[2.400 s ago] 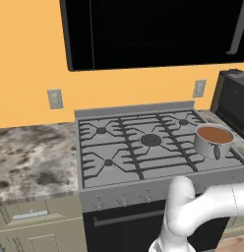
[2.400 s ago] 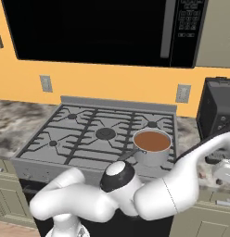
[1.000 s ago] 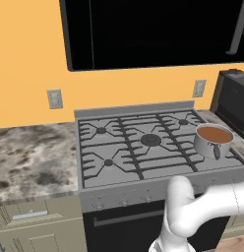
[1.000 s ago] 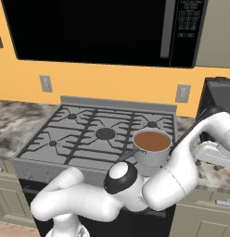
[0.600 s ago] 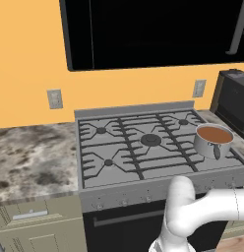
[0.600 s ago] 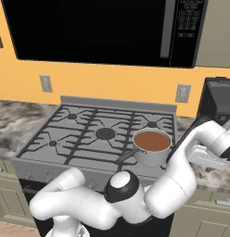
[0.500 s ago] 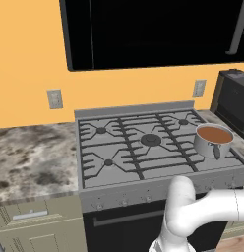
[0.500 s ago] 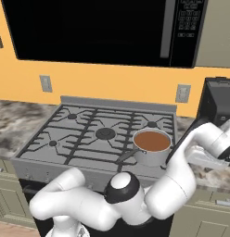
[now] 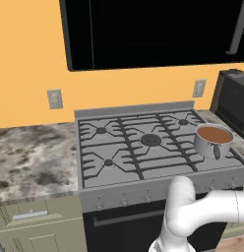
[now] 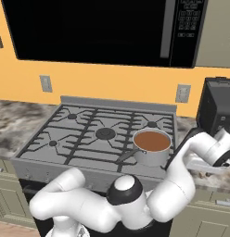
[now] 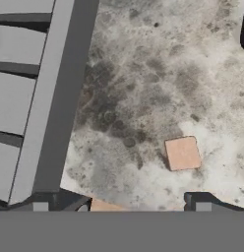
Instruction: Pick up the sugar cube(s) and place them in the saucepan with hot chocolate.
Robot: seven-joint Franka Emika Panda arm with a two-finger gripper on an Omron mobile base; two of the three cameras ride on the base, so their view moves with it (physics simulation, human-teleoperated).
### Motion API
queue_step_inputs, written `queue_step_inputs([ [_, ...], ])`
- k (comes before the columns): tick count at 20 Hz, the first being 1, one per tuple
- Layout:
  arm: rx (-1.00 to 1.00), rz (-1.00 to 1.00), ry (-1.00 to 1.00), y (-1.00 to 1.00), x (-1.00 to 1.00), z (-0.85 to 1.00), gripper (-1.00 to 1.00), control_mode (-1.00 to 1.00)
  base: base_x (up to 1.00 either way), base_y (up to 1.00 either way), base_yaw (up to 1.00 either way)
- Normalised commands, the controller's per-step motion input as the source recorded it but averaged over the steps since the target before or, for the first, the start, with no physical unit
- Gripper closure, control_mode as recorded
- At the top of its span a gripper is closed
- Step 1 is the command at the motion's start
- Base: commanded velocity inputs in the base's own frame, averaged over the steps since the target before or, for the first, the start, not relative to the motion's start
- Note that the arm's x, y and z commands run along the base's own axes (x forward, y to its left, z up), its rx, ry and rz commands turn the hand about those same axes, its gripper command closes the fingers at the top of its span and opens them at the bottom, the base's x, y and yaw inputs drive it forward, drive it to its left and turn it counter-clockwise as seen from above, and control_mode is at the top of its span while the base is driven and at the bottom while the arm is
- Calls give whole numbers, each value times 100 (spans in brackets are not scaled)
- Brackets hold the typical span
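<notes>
A tan sugar cube (image 11: 182,153) lies on the marbled counter (image 11: 143,88), ahead of my right fingertip. A bit of the wooden floor shows low between my fingertips, close to the left one. My gripper (image 11: 134,204) is open, its tips wide apart just above the counter, right of the stove. The saucepan with hot chocolate (image 10: 151,146) is shiny steel with brown liquid. It stands on the stove's front right burner, and the left base view has the saucepan (image 9: 213,140) at the right. My wrist (image 10: 214,155) hangs over the counter to the right of the pan.
The stove's grey side edge (image 11: 55,98) runs down the left of the hand view. A black appliance (image 10: 219,109) stands on the counter behind my wrist, and the same black appliance (image 9: 234,98) shows at the right of the left base view. A dark microwave (image 10: 103,28) hangs above the stove.
The arm's far end has swung from a stretched, low pose to a folded one over the counter right of the stove. In the last half second it has barely moved.
</notes>
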Motion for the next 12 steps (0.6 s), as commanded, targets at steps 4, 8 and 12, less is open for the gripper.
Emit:
queue_step_inputs([
  [4,-7,-2,0,-61,13,-12,-100,-100,0,0,0],
  [8,-8,0,0,-29,21,-19,-100,-100,0,0,0],
  [12,-1,0,0,4,25,-17,-100,-100,0,0,0],
])
